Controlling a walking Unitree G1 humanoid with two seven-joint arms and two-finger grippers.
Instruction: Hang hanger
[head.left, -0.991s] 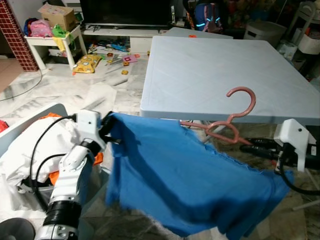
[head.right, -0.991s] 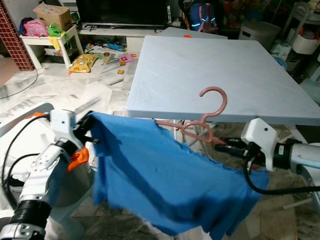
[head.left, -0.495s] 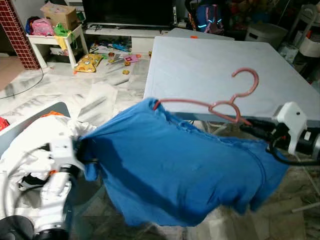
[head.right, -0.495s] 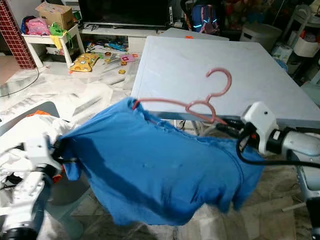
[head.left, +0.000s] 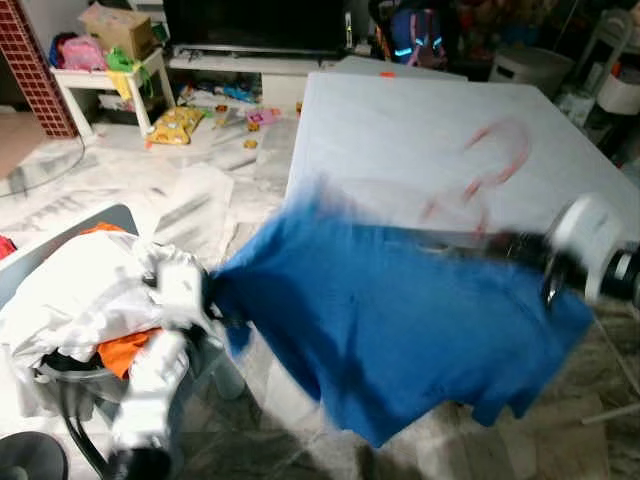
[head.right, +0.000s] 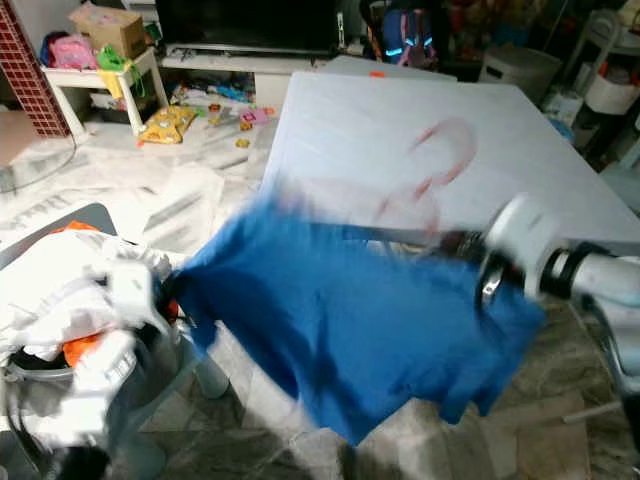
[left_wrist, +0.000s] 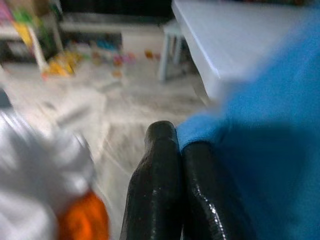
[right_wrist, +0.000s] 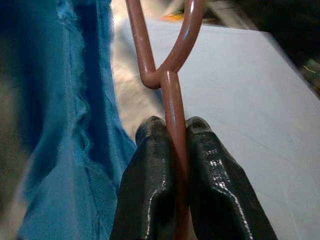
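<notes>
Two end effectors hold a blue cloth and a pink hanger in the air.

The right end effector (right_wrist: 176, 135) is closed tight on the thin bar of the pink hanger (right_wrist: 167, 60), out on the right by the near edge of the white surface (head.left: 400, 120). The hanger's long bar runs to the left from there, into the blue cloth (head.left: 400, 320). Its hook looks to be up over the surface, but the head views are blurry, so I am not sure. The left end effector (left_wrist: 177, 150) is closed on a corner of the blue cloth, low on the left, just beside the basket (head.left: 110, 225) of white and orange clothes. The cloth is stretched between the two arms. The right arm is the one with the hanger. There is open floor near and to the left, and the surface's edge is close behind the cloth.
</notes>
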